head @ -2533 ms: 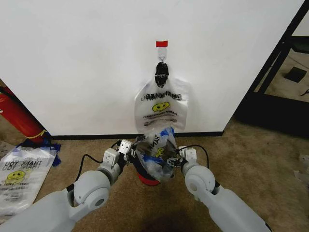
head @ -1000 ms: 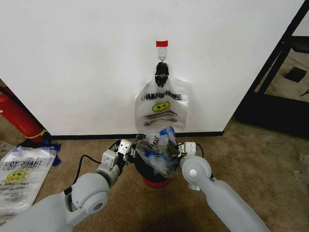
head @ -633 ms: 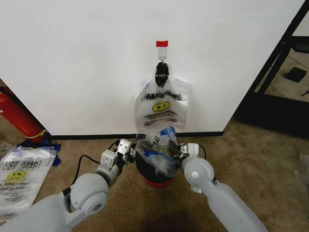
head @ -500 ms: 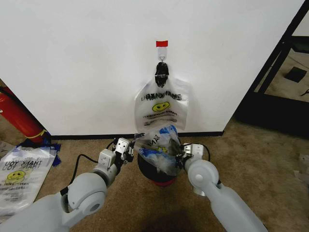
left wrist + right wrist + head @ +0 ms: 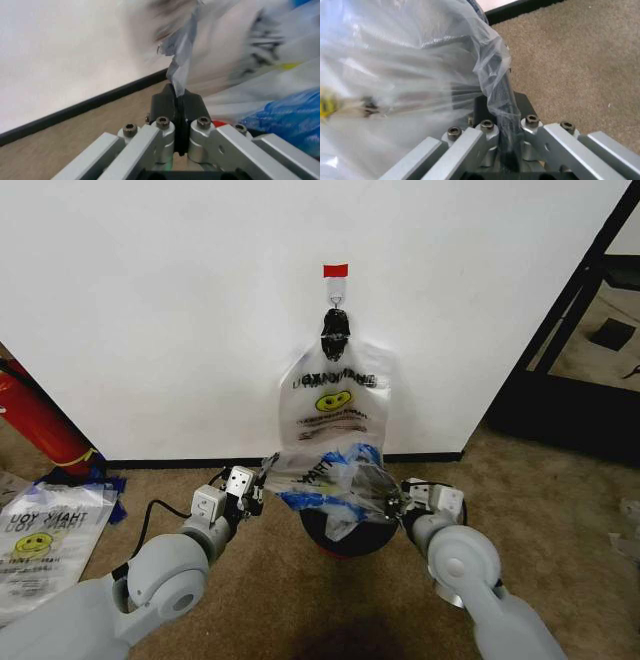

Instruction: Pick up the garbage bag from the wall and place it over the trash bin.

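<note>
The garbage bag, clear crinkly plastic with black print and blue strips, is stretched between my two grippers just above the trash bin, whose black mesh and red base peek out below it. My left gripper is shut on the bag's left edge. My right gripper is shut on the right edge. Both sit low in front of the white wall with its black baseboard.
Like bags hang bunched under a black clip below a red tape tab. A flat stack of bags lies on the carpet at left, by a red cylinder. A dark frame stands at right.
Both grippers have moved apart, left one leftward and right one rightward, pulling the bag wider open over the bin. More of the bin shows below the bag.
</note>
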Tool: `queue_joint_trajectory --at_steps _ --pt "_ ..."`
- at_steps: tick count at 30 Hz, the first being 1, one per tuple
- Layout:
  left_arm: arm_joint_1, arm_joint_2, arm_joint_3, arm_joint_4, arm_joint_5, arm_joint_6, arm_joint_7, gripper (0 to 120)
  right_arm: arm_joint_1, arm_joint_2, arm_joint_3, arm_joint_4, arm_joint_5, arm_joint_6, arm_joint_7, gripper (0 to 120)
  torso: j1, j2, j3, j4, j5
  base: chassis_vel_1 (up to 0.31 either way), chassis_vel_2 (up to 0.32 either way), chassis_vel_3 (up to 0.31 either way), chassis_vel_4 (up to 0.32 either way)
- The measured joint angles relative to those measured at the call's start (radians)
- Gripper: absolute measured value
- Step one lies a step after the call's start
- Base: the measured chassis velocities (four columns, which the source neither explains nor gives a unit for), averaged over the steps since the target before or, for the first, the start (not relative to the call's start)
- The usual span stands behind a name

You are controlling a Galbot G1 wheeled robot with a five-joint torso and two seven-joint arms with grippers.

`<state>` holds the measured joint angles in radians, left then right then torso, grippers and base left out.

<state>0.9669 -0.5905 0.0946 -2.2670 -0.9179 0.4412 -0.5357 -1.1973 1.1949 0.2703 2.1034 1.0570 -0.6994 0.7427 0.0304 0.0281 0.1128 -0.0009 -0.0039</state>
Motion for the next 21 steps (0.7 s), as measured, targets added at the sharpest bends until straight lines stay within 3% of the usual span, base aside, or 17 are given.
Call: queue_joint_trajectory --at_steps 3,9,15,18,21 --pt "0.001 0.004 0.002 -0.055 -0.006 0.001 0.001 3 -0.019 0.004 0.014 0.003 -0.013 0.002 -0.011 0 0.0 0.0 0.0 0.0 0.0001 0.0 0.0 0.0 0.0" --pt "-0.011 0.053 -0.004 -0.205 -0.006 0.023 0.007 27 -0.072 0.023 0.046 0.014 -0.066 0.008 -0.041 0 0.0 0.0 0.0 -0.0002 0.0 0.0 0.0 0.0 0.0" --pt "-0.035 0.106 -0.029 -0.24 -0.004 0.029 0.028 49 -0.085 0.033 0.053 0.018 -0.08 0.012 -0.051 0 0.0 0.0 0.0 0.0002 0.0 0.0 0.0 0.0 0.0" --pt "-0.046 0.112 -0.01 -0.24 0.044 0.021 0.087 57 -0.087 0.039 0.053 0.024 -0.079 0.013 -0.051 0 0.0 0.0 0.0 0.0 0.0001 0.0 0.0 0.0 0.0" --pt "-0.051 0.099 0.026 -0.238 0.175 -0.002 0.181 71 -0.085 0.046 0.035 0.03 -0.079 0.013 -0.051 0 0.0 0.0 0.0 -0.0002 -0.0002 0.0 0.0 0.0 0.0"
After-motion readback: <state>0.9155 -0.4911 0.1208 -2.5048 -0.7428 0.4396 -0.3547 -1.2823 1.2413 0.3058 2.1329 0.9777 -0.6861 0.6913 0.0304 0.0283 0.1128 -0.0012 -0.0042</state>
